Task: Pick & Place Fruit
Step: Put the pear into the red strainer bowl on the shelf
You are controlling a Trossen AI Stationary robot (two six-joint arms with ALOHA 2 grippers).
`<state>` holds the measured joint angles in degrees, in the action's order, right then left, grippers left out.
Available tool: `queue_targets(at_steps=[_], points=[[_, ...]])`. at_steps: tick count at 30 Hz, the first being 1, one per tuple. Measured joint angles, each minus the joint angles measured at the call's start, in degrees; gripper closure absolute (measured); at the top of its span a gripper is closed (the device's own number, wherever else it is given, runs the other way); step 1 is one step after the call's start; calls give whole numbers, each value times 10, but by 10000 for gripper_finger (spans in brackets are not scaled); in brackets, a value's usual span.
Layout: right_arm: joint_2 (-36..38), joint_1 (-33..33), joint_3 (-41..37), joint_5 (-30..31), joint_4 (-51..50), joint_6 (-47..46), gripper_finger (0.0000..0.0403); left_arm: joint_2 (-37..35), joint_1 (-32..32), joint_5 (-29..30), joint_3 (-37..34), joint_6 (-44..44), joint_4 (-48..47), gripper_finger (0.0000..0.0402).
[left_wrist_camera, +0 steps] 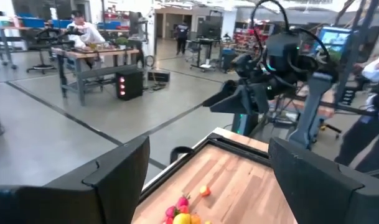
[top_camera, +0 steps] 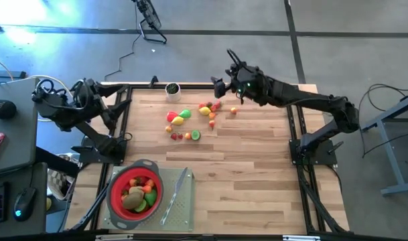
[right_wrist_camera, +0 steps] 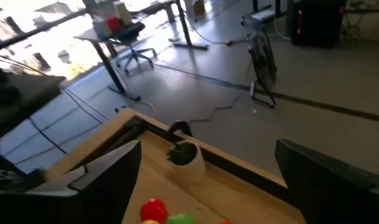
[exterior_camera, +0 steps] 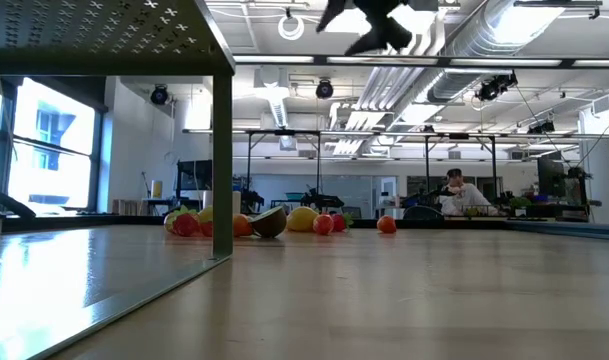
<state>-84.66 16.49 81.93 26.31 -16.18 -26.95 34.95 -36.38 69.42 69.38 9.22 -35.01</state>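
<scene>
Your right gripper spread above the fruit, left gripper spread at table edge, overhead alone shows the strainer, fruit strewn crosswise

Red, yellow, green, orange fruit mid-frame; red strainer (grey-rimmed) lower left; pale striped wood table.

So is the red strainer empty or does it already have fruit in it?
Partly filled. In the high view the red strainer holds several fruits, while more loose fruit still lies on the table.
</scene>
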Motion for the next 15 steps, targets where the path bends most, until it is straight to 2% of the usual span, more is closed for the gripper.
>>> queue_targets(at_steps=[9,15], points=[[-2,87,0,-32,-146,-35,41,0,0,58,0,-4,1,80],[-22,128,0,-101,-200,-29,41,-1,0,90,0,6,2,80]])
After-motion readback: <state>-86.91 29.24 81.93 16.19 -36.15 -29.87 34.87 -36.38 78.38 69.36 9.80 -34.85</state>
